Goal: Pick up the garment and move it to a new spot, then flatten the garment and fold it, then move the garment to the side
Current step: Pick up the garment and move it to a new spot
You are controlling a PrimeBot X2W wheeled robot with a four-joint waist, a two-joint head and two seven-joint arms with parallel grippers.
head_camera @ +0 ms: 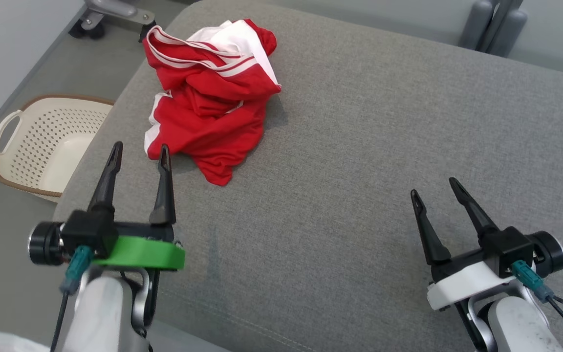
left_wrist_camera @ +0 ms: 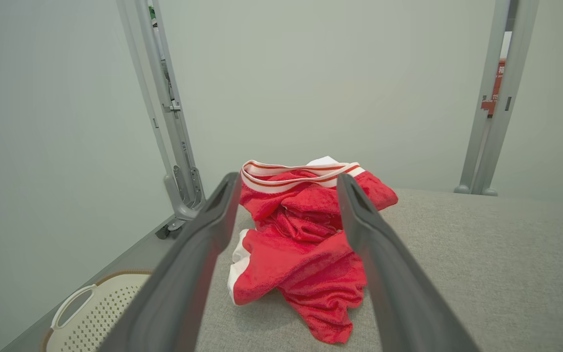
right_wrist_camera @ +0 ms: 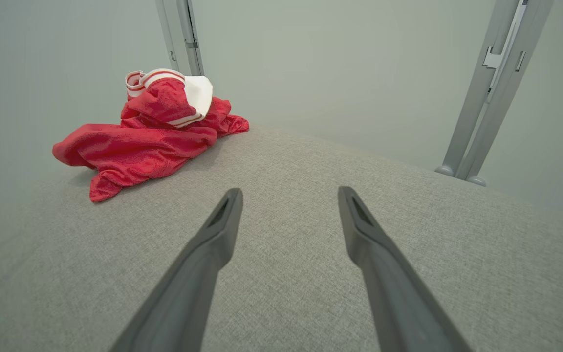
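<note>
A crumpled red garment [head_camera: 210,93] with white striped trim lies bunched at the far left of the grey cushioned surface [head_camera: 359,146]. My left gripper [head_camera: 140,152] stands open just short of its near edge, holding nothing. In the left wrist view the garment [left_wrist_camera: 301,244] sits straight ahead between the open left gripper [left_wrist_camera: 289,183] fingers. My right gripper [head_camera: 433,188] is open over bare cushion at the near right, far from the cloth. The right wrist view has the garment [right_wrist_camera: 149,132] at upper left, well beyond the open right gripper [right_wrist_camera: 289,193].
A cream perforated basket [head_camera: 42,142] sits on the floor left of the cushion, also low in the left wrist view as the basket [left_wrist_camera: 96,313]. Grey metal frame legs [head_camera: 494,24] stand behind the cushion, and a wheeled base [head_camera: 110,14] at the far left.
</note>
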